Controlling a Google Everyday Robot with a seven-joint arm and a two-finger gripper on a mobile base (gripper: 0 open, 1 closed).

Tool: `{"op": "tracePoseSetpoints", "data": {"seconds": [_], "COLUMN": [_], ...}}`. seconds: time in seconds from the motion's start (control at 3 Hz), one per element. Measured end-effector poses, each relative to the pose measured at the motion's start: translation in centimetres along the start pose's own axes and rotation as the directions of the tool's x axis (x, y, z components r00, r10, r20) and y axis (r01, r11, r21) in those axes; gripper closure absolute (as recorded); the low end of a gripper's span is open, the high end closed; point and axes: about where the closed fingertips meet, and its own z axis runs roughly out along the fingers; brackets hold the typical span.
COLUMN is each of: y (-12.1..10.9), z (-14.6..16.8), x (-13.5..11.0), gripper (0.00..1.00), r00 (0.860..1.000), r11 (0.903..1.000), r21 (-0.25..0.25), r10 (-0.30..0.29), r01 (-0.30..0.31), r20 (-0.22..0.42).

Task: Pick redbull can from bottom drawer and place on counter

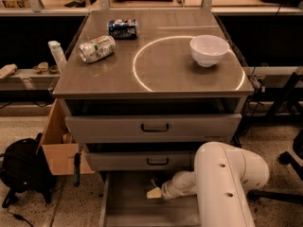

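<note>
Dim amber light from above. The counter point(161, 79) catches it; the white circle point(134, 66) glares. Black shadow under its lip. My gripper point(152, 193), lower centre, sits in the bottom drawer point(123, 207) gloom.

2 cans point(97, 48) point(123, 28), 1 bowl point(209, 50), 2 drawer fronts point(154, 126) point(142, 161), 1 claw point(153, 193) (in btm drawer point(124, 208))
</note>
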Motion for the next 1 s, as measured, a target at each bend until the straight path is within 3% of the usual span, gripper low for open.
{"op": "tracePoseSetpoints", "data": {"seconds": [1.0], "y": [0.01], "z": [0.01], "x": [0.01], "gripper": [0.88], "r00": [1.000], "r11": [1.0000], "r21": [0.000], "r10": [0.000], "r01": [0.000], "r20": [0.000]}}
